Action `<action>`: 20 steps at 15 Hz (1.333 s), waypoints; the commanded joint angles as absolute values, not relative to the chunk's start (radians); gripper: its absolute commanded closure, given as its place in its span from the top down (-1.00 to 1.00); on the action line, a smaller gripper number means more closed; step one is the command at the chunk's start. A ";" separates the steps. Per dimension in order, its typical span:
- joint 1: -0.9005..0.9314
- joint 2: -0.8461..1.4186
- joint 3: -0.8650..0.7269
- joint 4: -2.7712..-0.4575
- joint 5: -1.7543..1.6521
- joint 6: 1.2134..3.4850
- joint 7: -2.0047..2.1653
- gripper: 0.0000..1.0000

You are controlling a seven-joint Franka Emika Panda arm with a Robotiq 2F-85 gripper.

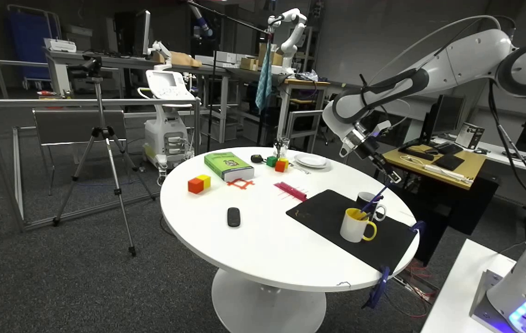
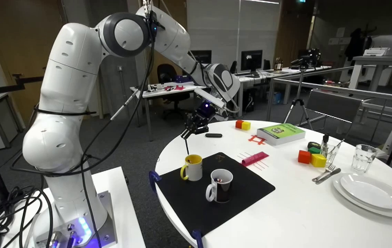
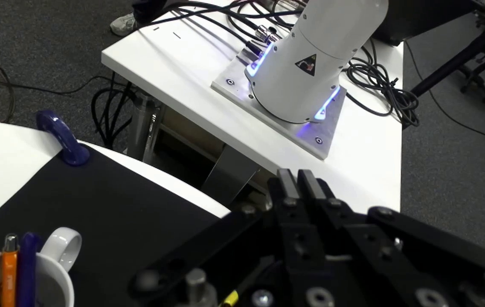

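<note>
in an exterior view, the gripper (image 1: 395,177) pinches a slim, dark blue pen (image 1: 375,198) slanting to the mouth of a yellow-handled white mug (image 1: 352,226). in an exterior view, the pen (image 2: 187,147) looks blackish, near upright. in the wrist view, the gripper's jaws stand almost together.

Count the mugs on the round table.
2, both on the black mat: the yellow-handled mug, below the gripper, and the white-handled mug beside it.

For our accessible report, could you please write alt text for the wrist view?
Black gripper, jaws nearly together, with the robot's white base beyond it; at lower left, a mug of pens stands on a black mat.
</note>
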State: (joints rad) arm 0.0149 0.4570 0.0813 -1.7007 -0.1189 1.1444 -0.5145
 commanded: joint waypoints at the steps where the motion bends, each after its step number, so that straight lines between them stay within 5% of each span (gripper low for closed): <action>1: 0.011 0.497 0.087 -1.658 -0.148 1.093 -0.485 -0.96; 20: 0.010 0.645 0.090 -1.631 -0.103 1.306 -0.371 -0.96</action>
